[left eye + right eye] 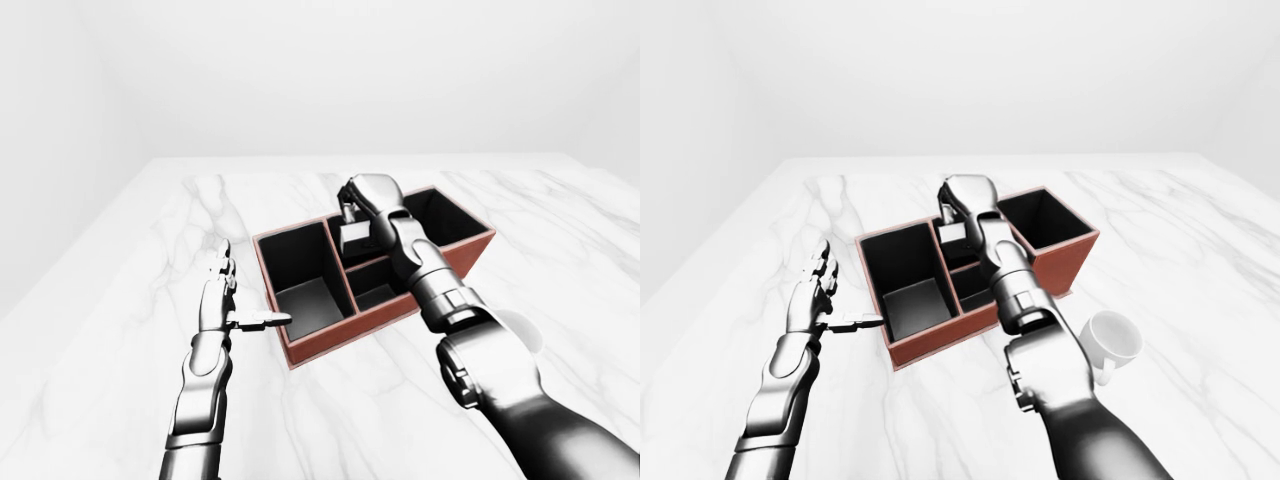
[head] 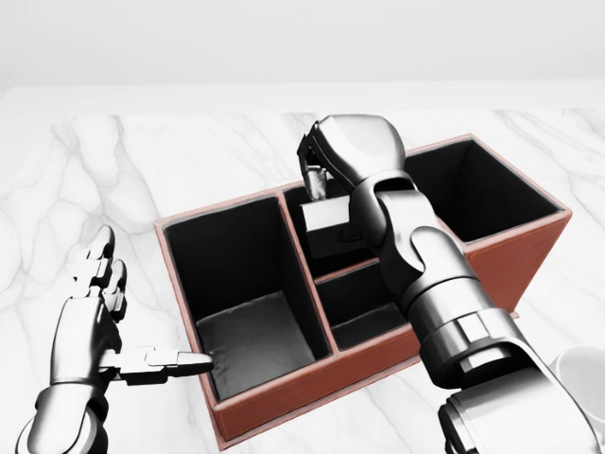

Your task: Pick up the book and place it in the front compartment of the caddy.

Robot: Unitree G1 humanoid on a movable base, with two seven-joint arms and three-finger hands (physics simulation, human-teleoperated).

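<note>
We've got the book (image 2: pixel 326 219) pinched at its top edge by the right hand (image 2: pixel 352 151), hanging upright, lower part already inside the caddy (image 2: pixel 284 388)'s small upper-middle cell in head view. Book directly below fingers, long axis near vertical. Left hand (image 2: pixel 90 317) splayed, empty, beside the caddy's left wall. Rust leather-look walls, black lining, marble worktop (image 2: pixel 142 170); white mug (image 1: pixel 1113 340) lower right.

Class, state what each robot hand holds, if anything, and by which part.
The right robot hand pinches the small dark book by its top edge, over the red-brown caddy. The left robot hand holds nothing.
</note>
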